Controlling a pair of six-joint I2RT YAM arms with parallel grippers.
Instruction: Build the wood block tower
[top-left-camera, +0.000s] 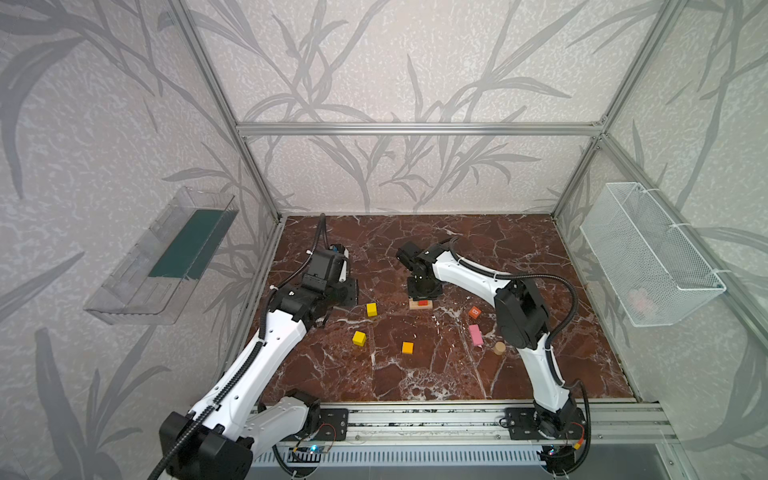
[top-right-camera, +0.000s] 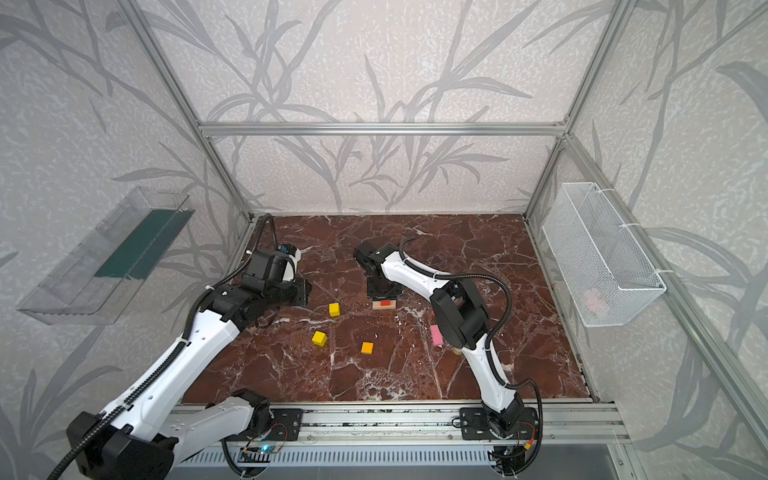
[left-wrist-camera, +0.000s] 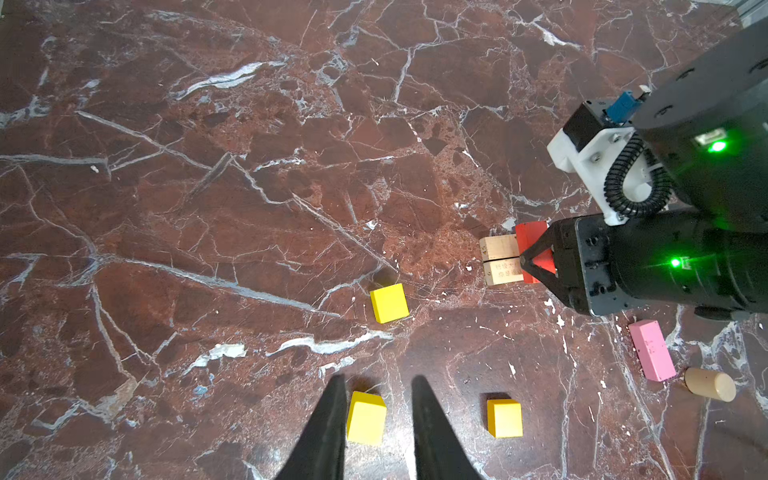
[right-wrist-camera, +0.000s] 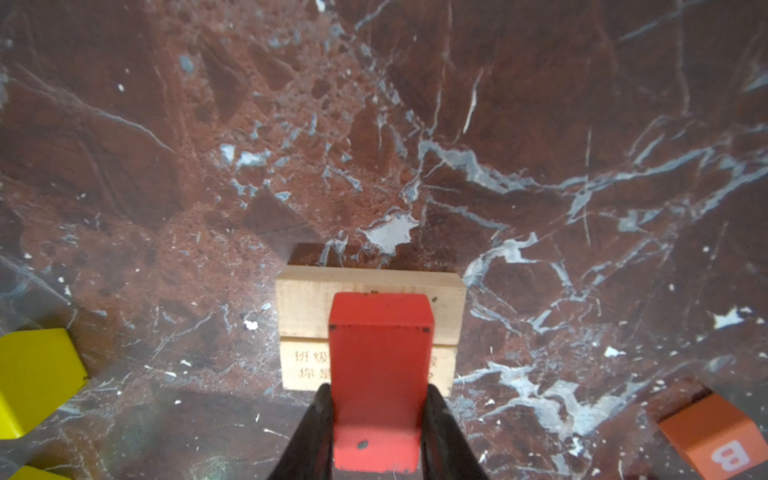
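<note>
My right gripper (right-wrist-camera: 378, 390) is shut on the red brick (right-wrist-camera: 380, 353), which lies across two tan planks (right-wrist-camera: 370, 305) set side by side; whether it rests on them I cannot tell. In both top views this sits mid-table, planks (top-left-camera: 421, 305) (top-right-camera: 384, 306). My left gripper (left-wrist-camera: 378, 380) hangs open, holding nothing, left of the planks. One yellow cube (left-wrist-camera: 365, 417) shows on the table between its fingers. Loose on the table are another yellow cube (top-left-camera: 371, 309), an orange cube (top-left-camera: 407, 348), an orange-red cube (top-left-camera: 475, 312), a pink brick (top-left-camera: 476, 335) and a tan cylinder (top-left-camera: 499, 348).
A white wire basket (top-left-camera: 648, 257) hangs on the right wall and a clear plastic bin (top-left-camera: 166, 257) on the left wall. An aluminium rail (top-left-camera: 415, 419) carrying both arm bases runs along the table's front edge.
</note>
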